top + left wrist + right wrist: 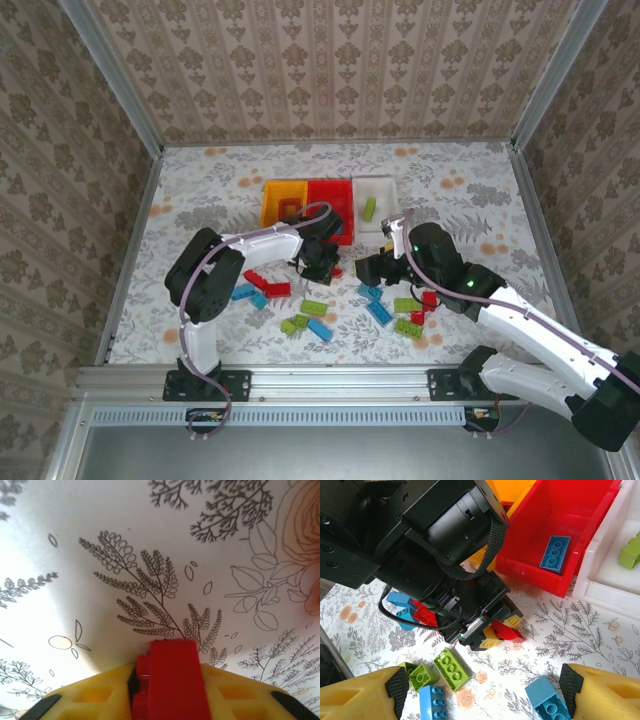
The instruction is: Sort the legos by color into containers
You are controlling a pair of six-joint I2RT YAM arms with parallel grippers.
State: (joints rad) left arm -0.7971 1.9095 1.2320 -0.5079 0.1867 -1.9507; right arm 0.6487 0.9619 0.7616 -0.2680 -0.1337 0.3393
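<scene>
Across the table (200, 200), largest first: three bins stand in a row at the far middle, touching side by side. They are the yellow-orange bin (268, 205) on the left, the red bin (335, 195) in the centre and the white bin (385, 195) on the right.

- Contents so far: a red frame (289, 208) in the yellow-orange bin, a blue brick (555, 552) in the red bin, a green brick (369, 208) in the white bin. I read that as reds going to yellow-orange.
- The loose legos (315, 308) lie scattered on the near side of the bins, between the two arms.
- My left pincer (322, 265) sits low over the table, just on the near side of the red bin. It is clamped narrow on a red brick (170, 685). The brick's long axis runs out along the fingers, its end poking past the tips.
- My right pincer (375, 268) is close by on the right, jaws wide and holding nothing, pointed at the left one.

What the next move turns on: the yellow-orange bin lies beyond the left pincer and off to its left, one bin over from the red bin it faces. The carrying arm is also the nearer one. I judge it needs to lift, then shift left and away over the bin's near wall. Whether the brick is off the table yet I cannot tell.
</scene>
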